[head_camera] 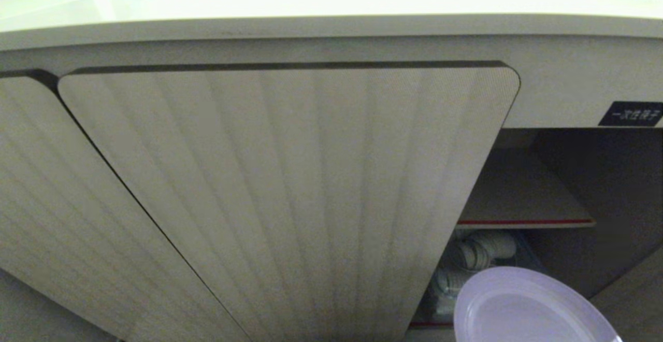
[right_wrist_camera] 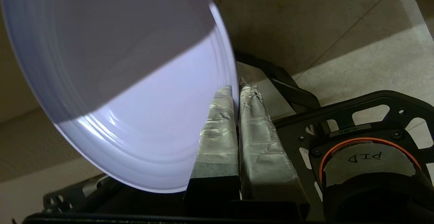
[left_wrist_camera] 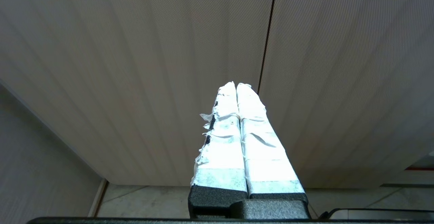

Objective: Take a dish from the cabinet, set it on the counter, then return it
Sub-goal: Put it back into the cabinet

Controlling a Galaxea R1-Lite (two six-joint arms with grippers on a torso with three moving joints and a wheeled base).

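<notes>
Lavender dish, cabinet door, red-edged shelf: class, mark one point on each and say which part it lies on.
lavender dish (head_camera: 523, 311), head view, on its shallow inner face.
cabinet door (head_camera: 290, 186), head view, middle of the ribbed panel.
red-edged shelf (head_camera: 523, 223), head view, on its red front edge.

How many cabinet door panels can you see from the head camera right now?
2. One ribbed door fills the middle, with the open compartment to its right; a second door lies at the left edge. Any others fall outside the frame.
</notes>
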